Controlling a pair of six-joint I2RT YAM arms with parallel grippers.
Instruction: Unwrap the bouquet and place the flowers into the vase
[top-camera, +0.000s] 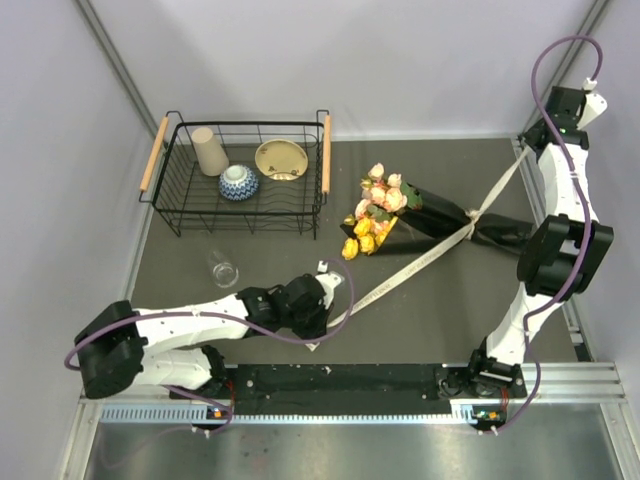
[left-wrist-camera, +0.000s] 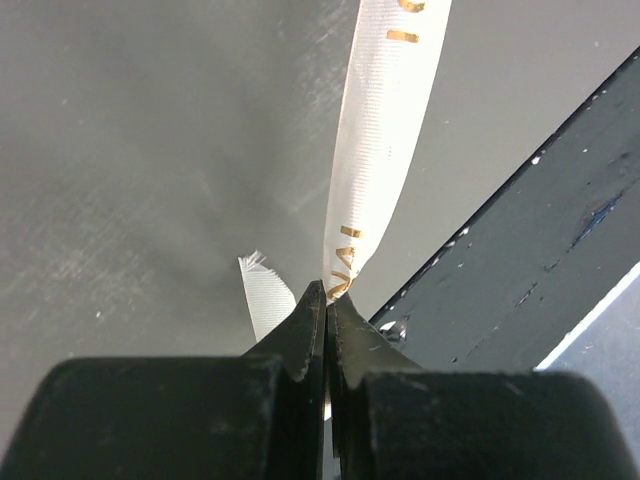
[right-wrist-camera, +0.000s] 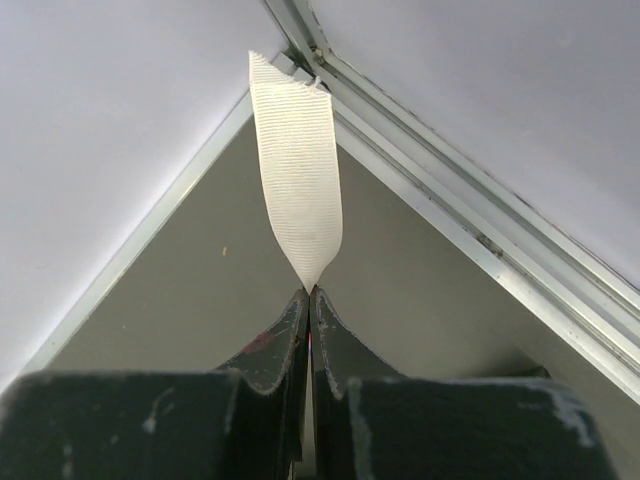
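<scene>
The bouquet (top-camera: 425, 212) lies on the dark table at centre right, its yellow and peach-pink flowers (top-camera: 378, 205) spilling left out of black paper (top-camera: 452, 214). A cream ribbon (top-camera: 400, 275) is pulled taut through its knot (top-camera: 470, 224). My left gripper (top-camera: 328, 318) (left-wrist-camera: 327, 295) is shut on the ribbon's near end (left-wrist-camera: 385, 120), whose frayed tail (left-wrist-camera: 265, 295) sticks out beside the fingers. Up at the far right corner, my right gripper (top-camera: 527, 146) (right-wrist-camera: 309, 292) is shut on the other ribbon end (right-wrist-camera: 297, 190). The clear glass vase (top-camera: 222, 268) stands left of the left wrist.
A black wire basket (top-camera: 176, 205) with wooden handles at the back left holds a beige cup (top-camera: 209, 150), a blue-patterned bowl (top-camera: 239, 182) and a yellowish dish (top-camera: 281, 159). The black base rail (top-camera: 340, 380) (left-wrist-camera: 530, 260) runs along the near edge. White walls enclose the table.
</scene>
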